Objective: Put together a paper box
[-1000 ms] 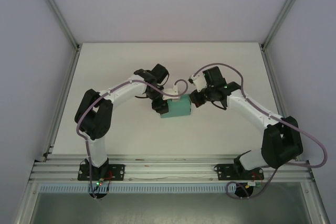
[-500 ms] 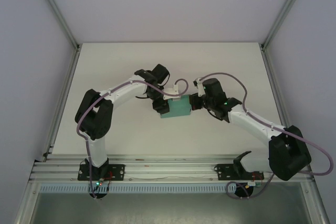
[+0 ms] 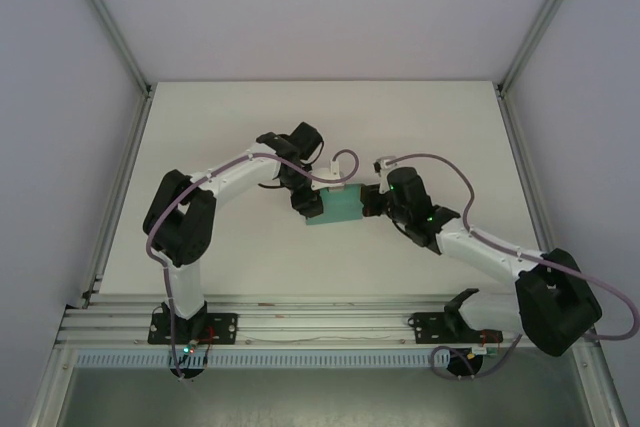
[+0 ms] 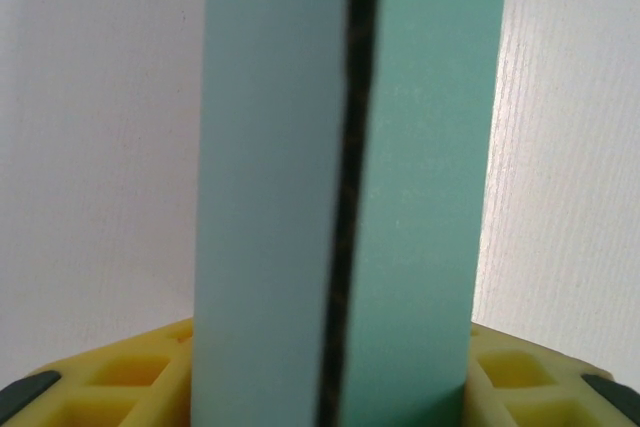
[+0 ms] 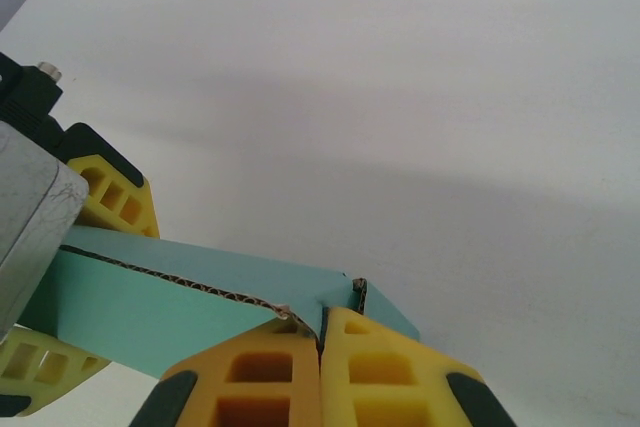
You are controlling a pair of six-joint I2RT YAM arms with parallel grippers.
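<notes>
The paper box (image 3: 340, 207) is a teal-green card box held just above the white table between both arms. My left gripper (image 3: 308, 201) is part open around its left end; in the left wrist view two teal panels (image 4: 420, 177) split by a dark seam stand between the yellow fingers (image 4: 150, 362). My right gripper (image 3: 368, 200) is at the right end. In the right wrist view its yellow fingers (image 5: 270, 367) are pressed together, pinching a folded corner of the box (image 5: 190, 297), whose corrugated edge shows. The left gripper's yellow finger (image 5: 112, 192) shows behind the card.
The white table (image 3: 230, 127) stretches around the box, framed by aluminium posts (image 3: 110, 22) and pale walls. A rail (image 3: 320, 322) with both arm bases runs along the near edge. Purple cables (image 3: 440, 162) loop over the arms.
The right arm has turned its wrist at the box's right end. The left arm and the box have stayed put.
</notes>
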